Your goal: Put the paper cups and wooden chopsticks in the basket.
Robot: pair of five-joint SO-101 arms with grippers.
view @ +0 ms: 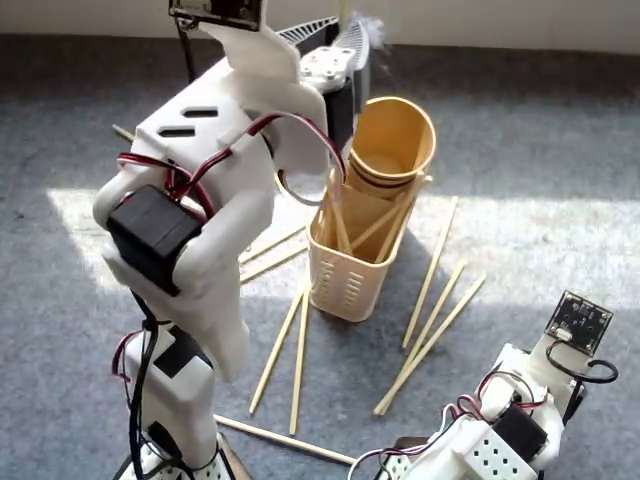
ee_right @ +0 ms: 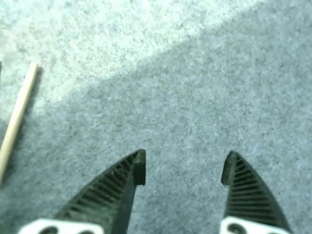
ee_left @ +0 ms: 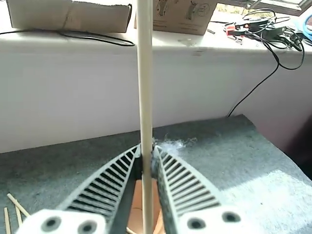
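While I watch from the left wrist view, the left gripper (ee_left: 147, 150) has its ribbed fingers (ee_left: 183, 183) pressed together on a wooden chopstick (ee_left: 145, 73), which stands upright between them and runs out past the picture's edge. From the high view I see this arm raised over the far side of the yellow basket (view: 350, 285), which stands upright on the grey carpet (view: 560, 170).

Nested paper cups (view: 395, 140) already sit in the basket, leaning toward its far right corner, and several chopsticks (view: 378, 225) lean crosswise inside it just beside them.

More chopsticks lie loose on the carpet. I count three to the right of the basket (view: 435, 305), a pair in front of it on the left (view: 288, 350), one lying crosswise near the left arm's base (view: 285, 440), and a couple partly under the left arm (view: 275, 252).

Down at the near right, the right arm (view: 510, 425) sits low. The right gripper (ee_right: 184, 168) has its jaws spread apart with bare carpet between them, holding nothing. One loose chopstick (ee_right: 17, 122) lies on the carpet off to one side of it, well apart from the fingers.
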